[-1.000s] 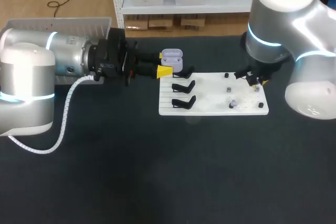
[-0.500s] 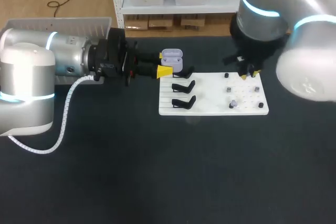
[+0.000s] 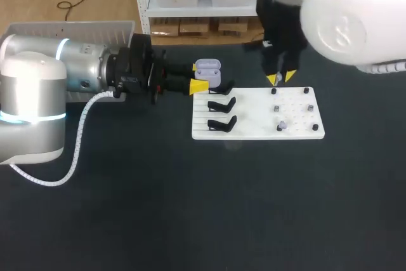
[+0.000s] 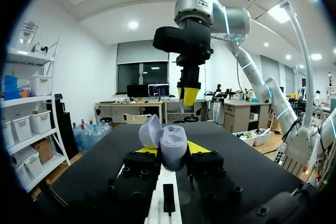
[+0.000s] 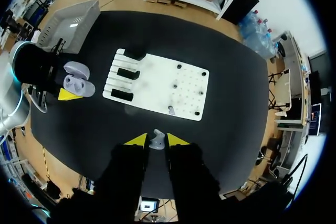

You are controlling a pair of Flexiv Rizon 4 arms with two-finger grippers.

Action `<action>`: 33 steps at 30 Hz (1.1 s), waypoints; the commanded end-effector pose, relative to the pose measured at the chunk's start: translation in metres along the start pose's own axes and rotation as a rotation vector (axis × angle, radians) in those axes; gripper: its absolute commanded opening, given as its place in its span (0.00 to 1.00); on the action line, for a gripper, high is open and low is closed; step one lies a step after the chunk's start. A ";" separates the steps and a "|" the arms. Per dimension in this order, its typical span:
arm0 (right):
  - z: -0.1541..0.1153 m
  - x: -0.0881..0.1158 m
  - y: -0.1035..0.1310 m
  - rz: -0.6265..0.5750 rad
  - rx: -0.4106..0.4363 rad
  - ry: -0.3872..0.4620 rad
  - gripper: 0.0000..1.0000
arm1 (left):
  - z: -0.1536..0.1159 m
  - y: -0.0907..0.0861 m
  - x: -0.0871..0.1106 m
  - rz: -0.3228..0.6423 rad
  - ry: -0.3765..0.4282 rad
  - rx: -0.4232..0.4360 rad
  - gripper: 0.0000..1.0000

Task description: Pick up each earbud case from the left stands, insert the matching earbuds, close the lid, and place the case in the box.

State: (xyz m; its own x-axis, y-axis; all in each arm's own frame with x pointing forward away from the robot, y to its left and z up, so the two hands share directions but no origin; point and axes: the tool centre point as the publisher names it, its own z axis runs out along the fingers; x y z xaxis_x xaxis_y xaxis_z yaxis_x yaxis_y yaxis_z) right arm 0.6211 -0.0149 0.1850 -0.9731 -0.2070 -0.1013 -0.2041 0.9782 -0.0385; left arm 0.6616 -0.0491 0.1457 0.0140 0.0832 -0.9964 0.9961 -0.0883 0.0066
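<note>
Left tool (image 3: 198, 85) comes in low from the worktop's left edge, and I've got it clenched on the lavender earbud case (image 3: 208, 71). In the left wrist view the case (image 4: 169, 143) sits squarely between the two yellow tips, one on each flank, with its lid swung open and the two empty wells showing. It is at the far left corner of the white board (image 3: 260, 132), right over the farthest stand; I can't tell whether it touches that stand.

Two more black stands (image 3: 222, 103) line the board's left side, both bare.

Right tool (image 3: 281, 77) hangs high above the board's far edge, fingers pointing down. Its wrist view gives me the grip: the tool (image 5: 156, 140) is pinching a small grey earbud (image 5: 156, 139) between the yellow tips, well clear of the worktop.

Another earbud (image 3: 282, 125) stands on a peg near the board's near right corner.

The grey box (image 3: 70, 30) sits at the worktop's far left corner, behind my left arm.
</note>
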 end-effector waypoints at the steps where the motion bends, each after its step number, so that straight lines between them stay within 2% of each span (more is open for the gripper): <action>1: 0.001 0.002 0.004 0.002 0.009 -0.010 0.00 | 0.000 -0.002 0.000 0.003 -0.002 -0.004 0.00; 14: 0.001 0.002 0.004 0.002 0.009 -0.010 0.00 | 0.000 -0.002 0.000 0.003 -0.002 -0.004 0.00; 20: -0.022 -0.008 0.029 0.066 0.060 -0.068 0.00 | 0.000 -0.002 0.000 0.003 -0.002 -0.004 0.00; 22: -0.027 -0.010 0.034 0.103 0.083 -0.047 0.00 | 0.000 -0.002 0.000 0.003 -0.002 -0.004 0.00; 33: -0.025 -0.014 0.045 0.312 0.013 0.092 0.00 | 0.008 -0.005 0.002 0.001 -0.004 0.025 0.00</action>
State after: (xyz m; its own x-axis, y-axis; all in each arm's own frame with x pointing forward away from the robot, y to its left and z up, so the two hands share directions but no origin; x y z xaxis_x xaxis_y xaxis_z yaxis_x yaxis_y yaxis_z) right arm 0.6147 0.0292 0.2095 -0.9928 0.0958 -0.0722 0.0976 0.9950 -0.0215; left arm 0.6547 -0.0532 0.1450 0.0150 0.0803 -0.9967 0.9941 -0.1083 0.0062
